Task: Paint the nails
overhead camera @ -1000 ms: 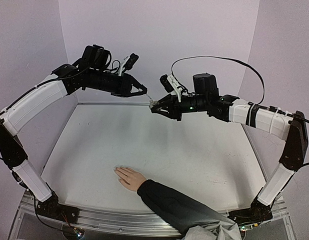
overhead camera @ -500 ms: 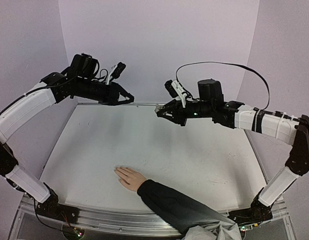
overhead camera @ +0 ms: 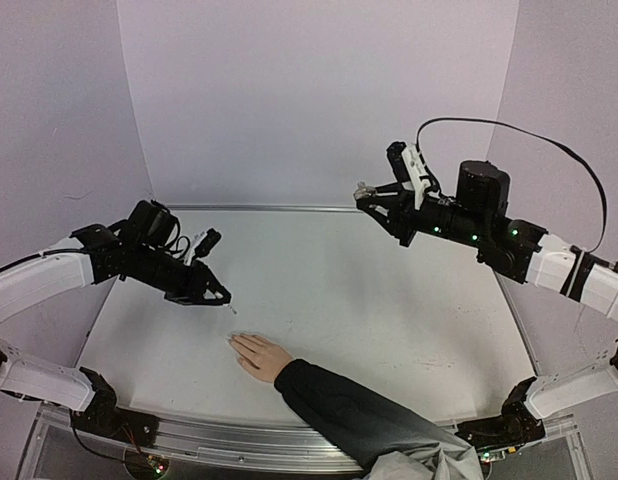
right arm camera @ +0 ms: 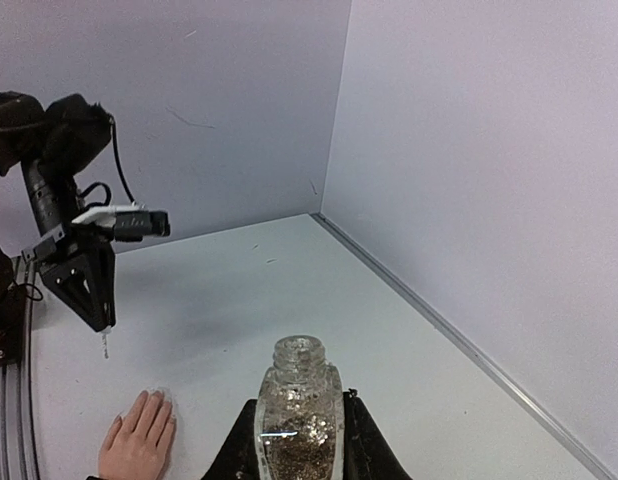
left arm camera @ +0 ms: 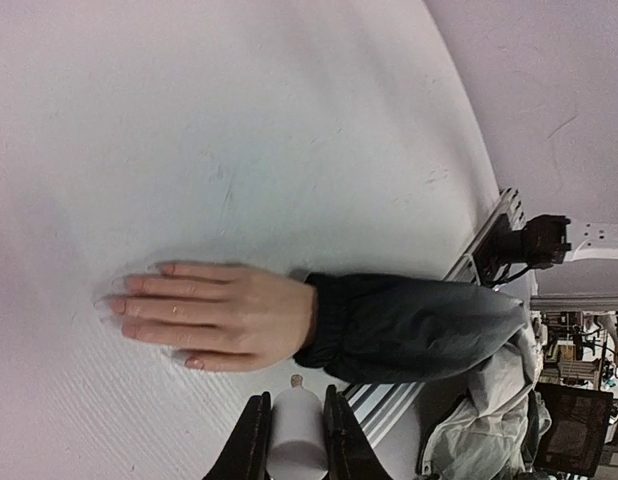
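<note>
A light-skinned hand [overhead camera: 259, 357] in a dark grey sleeve [overhead camera: 339, 405] lies flat, palm down, at the table's near middle, its tiny pale nails [overhead camera: 234, 343] pointing left. The nails also show in the left wrist view [left arm camera: 114, 303]. My left gripper [overhead camera: 224, 297] is shut on a white brush cap [left arm camera: 294, 435]. The brush tip [overhead camera: 233, 310] hangs just above the table, a little beyond the fingertips. My right gripper [overhead camera: 369, 195] is shut on an open clear glass bottle of gold glitter polish [right arm camera: 301, 420], held high at the back right.
Pale walls close the back and both sides; the right wall meets the table along a seam [right arm camera: 469, 350]. A metal rail [overhead camera: 239, 440] runs along the near edge. Cables and clutter [left arm camera: 559, 400] lie beyond it. The sleeve crosses the near right of the table.
My left gripper has swung from beside the bottle at the back down and to the near left, ending low by the hand's fingertips. My right gripper has moved right and slightly back with the bottle.
</note>
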You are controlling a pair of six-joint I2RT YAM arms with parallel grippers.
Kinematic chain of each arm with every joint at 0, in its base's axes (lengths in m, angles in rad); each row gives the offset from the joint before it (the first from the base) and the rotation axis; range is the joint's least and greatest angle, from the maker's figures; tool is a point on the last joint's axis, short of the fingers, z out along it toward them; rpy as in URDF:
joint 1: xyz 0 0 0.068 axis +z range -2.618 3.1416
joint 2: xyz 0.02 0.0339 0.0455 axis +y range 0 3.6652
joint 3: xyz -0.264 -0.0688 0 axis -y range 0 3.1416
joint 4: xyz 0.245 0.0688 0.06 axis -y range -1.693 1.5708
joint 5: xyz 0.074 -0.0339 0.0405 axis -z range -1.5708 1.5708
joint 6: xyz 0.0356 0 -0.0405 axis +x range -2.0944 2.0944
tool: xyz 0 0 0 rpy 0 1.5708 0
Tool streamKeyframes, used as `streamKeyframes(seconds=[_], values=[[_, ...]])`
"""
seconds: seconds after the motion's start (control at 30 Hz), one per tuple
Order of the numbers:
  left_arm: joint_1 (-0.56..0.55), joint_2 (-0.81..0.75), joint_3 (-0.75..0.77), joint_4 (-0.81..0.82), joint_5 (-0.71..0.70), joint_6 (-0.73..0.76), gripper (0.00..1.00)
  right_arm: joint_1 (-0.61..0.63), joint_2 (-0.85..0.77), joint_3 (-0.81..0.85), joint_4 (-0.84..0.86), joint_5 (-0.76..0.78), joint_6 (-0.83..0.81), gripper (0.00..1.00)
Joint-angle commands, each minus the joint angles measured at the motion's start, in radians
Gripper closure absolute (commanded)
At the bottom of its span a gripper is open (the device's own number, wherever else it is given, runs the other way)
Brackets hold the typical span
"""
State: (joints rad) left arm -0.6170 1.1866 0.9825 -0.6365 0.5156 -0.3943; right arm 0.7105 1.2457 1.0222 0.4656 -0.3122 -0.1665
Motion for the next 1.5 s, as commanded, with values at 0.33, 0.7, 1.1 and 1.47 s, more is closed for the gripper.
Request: streamKeyframes(seconds=[0.33, 0.7, 1.1, 1.47], values=[[0.002, -0.050, -0.271, 0.207, -0.044, -0.089, 1.00, 0.006, -0.142, -0.038, 0.052, 0.149, -0.024, 1.00], [-0.005, 0.022, -0.309, 0.251, -0.043, -0.106, 1.00, 0.006, -0.127, -0.037, 0.047, 0.160, -0.046, 1.00], [-0.129, 0.026, -0.369, 0.302, -0.244, -0.187, 1.00, 0.006, -0.113, -0.037, 0.047, 0.166, -0.053, 1.00], [-0.149, 0.041, -0.413, 0.375, -0.281, -0.227, 1.00, 0.006, -0.109, -0.040, 0.048, 0.167, -0.057, 1.00]])
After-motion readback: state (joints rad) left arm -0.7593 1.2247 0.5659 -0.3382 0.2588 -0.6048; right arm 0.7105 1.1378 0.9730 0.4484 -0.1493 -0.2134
